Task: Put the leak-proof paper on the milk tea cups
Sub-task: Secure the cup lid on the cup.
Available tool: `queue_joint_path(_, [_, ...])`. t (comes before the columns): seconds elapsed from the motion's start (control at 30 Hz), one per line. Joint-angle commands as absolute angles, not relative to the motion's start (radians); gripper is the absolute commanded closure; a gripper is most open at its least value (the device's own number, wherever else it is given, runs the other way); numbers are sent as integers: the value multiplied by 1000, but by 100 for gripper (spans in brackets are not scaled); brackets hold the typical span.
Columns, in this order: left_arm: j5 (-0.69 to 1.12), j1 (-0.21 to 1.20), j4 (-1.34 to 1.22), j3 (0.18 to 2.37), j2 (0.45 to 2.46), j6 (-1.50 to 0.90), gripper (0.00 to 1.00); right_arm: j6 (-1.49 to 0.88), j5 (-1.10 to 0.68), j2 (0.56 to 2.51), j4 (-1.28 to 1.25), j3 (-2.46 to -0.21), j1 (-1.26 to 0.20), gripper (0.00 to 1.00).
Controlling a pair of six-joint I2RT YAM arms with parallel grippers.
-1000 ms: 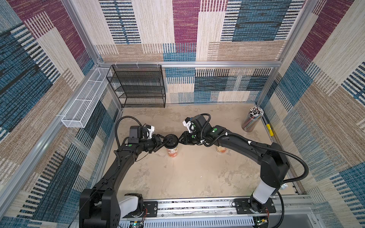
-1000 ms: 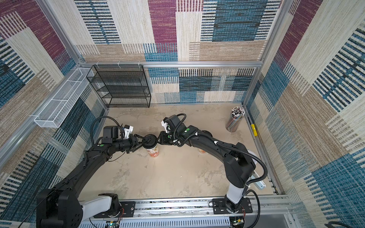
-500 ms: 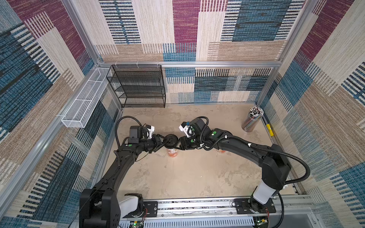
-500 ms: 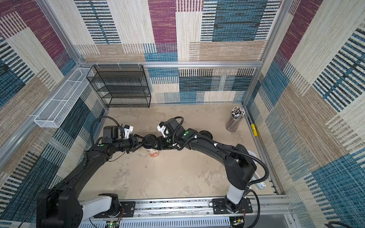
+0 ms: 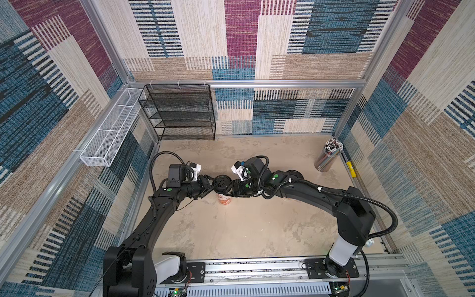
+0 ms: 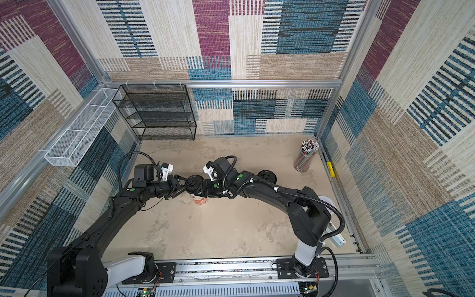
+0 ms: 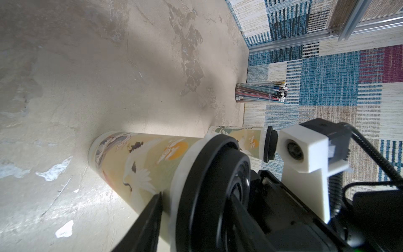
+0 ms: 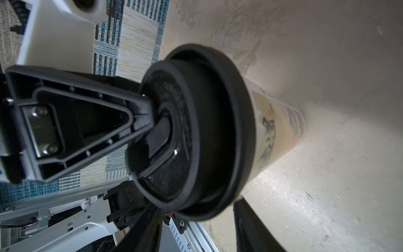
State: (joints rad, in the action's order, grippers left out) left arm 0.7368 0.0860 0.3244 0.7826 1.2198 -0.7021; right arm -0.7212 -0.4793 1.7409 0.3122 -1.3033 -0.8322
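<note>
Upright printed cup (image 7: 139, 161) shows whitish film (image 7: 180, 172) under its black lid (image 7: 193, 185).

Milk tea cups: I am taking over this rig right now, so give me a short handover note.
Left tool: clamped on the edge of the black lid atop the centre milk tea cup.
Right tool: open, astride that lid.
Leak-proof paper: a white rim shows under this lid.
Second cup, under the right arm, also wears a lid; its paper cannot be seen.
Done: centre cup papered. Left: check the second cup, release both tools.
</note>
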Motion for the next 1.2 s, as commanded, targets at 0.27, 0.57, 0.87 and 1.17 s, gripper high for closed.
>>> queue_joint_path(0.27, [510, 92, 686, 734, 1240, -698, 51, -803, -261, 1775, 468, -1313, -834, 48])
queue_joint_path(0.57, [503, 93, 678, 733, 1240, -707, 51, -785, -198, 1810, 557, -1327, -838, 50])
queue_joint_path(0.87, [521, 92, 672, 755, 1230, -705, 49, -712, -364, 1661, 308, -1354, -834, 40])
queue_joint_path(1.17, [571, 91, 649, 798, 1185, -715, 37, -693, -385, 1600, 327, -1343, -783, 32])
